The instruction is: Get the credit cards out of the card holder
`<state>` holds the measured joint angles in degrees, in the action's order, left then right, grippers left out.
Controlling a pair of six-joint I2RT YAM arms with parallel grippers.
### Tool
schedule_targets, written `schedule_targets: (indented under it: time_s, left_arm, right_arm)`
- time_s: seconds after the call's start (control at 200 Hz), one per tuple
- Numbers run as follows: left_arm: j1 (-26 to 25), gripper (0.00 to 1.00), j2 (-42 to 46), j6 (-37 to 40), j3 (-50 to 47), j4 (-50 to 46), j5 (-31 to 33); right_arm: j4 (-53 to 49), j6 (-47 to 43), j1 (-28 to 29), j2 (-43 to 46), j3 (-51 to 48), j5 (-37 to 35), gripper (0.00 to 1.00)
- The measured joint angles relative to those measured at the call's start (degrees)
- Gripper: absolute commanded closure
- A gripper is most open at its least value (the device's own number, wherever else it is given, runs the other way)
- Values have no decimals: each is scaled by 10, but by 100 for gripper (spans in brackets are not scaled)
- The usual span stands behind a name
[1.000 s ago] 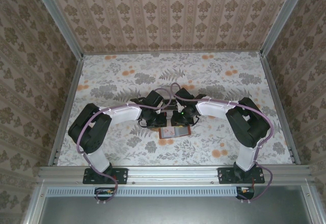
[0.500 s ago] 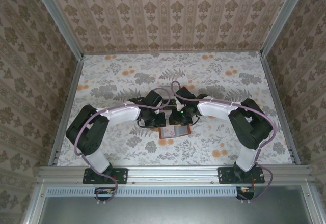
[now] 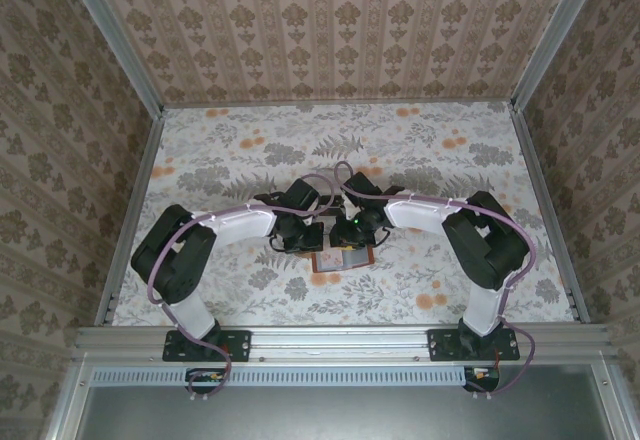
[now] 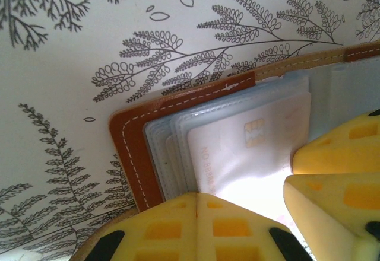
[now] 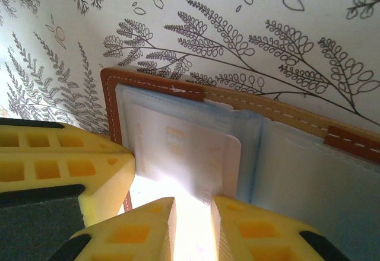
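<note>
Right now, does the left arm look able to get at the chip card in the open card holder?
Probably yes: the left gripper sits at the edge of the chip card in the open card holder. But its jaws are shut, and the right gripper's fingers crowd that edge.

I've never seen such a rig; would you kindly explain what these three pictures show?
Two robot arms, the left arm and the right arm, stand at a floral table. One picture comes from a fixed camera overhead; the others from cameras on each wrist, whose yellow blocks are gripper fingers. A brown card holder lies open on the table, a pale credit card among its pockets. The left gripper is shut at that card's edge; the right gripper has its jaws slightly apart, grip unclear.
</note>
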<state>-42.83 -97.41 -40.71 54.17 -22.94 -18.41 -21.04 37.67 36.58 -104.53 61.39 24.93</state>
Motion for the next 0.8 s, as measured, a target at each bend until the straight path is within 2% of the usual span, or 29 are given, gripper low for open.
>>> schedule_targets:
  time_s: [0.405,0.8]
  left_arm:
    - [0,95,0,0,0,0,0]
    - [0,93,1,0,3,-6,2]
  right_arm:
    - [-26,-15,0,3,7,-37,70]
    - [-34,-17,0,34,7,-37,69]
